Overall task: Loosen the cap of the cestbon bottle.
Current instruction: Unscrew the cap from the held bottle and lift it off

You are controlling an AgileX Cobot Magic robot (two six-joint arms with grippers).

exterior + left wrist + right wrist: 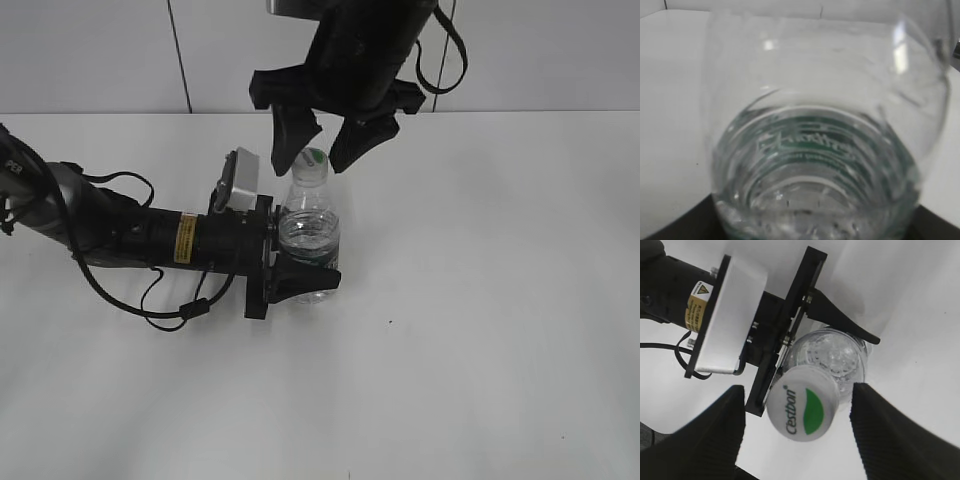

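Note:
The cestbon bottle stands upright on the white table, clear with a green label band low on its body. My left gripper is shut on its lower body; in the left wrist view the bottle fills the frame. The white cap with a green patch sits on the bottle's neck. My right gripper hangs open just above it, one finger on each side, not touching. In the right wrist view the cap lies between the open fingers, above the bottle's shoulder.
The left arm lies across the table from the left with a looping black cable. Its wrist camera box stands close to the left of the bottle. A white tiled wall stands behind the table.

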